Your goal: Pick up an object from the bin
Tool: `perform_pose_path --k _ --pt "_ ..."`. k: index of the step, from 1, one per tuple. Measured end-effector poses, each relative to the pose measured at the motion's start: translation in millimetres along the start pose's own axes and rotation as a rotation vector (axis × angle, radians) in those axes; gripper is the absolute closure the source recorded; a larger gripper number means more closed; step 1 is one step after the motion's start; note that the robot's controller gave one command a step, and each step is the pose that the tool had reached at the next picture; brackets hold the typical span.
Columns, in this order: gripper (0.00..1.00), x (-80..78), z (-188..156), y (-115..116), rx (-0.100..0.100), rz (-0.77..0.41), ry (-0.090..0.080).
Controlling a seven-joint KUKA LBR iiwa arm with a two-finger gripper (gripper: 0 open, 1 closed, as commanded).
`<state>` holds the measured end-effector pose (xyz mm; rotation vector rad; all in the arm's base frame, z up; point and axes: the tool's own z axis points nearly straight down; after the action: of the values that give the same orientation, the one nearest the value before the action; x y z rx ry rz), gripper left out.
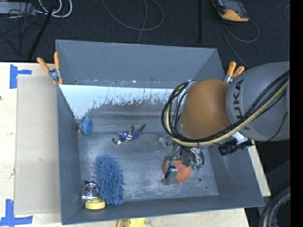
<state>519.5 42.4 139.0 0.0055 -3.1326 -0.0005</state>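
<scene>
My gripper (169, 173) is low in the right front part of the bin, under the brown wrist cover. It sits right at an orange-red rounded thing (182, 173) that lies on the bin floor. The gripper's dark parts overlap the left and upper side of that thing and partly hide it. Whether the thing is gripped is not visible.
A blue shaggy brush-like thing (110, 179) lies at the front left, with a small silver item (90, 189) and a yellow round item (94, 204) beside it. A small blue and white figure (127, 136) lies mid-bin. A blue ball (86, 126) rests against the left wall.
</scene>
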Motion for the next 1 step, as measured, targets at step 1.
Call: perform_pose_path --k 1 --pt "0.00 -1.8 -4.0 -0.1 0.000 0.001 -0.007"
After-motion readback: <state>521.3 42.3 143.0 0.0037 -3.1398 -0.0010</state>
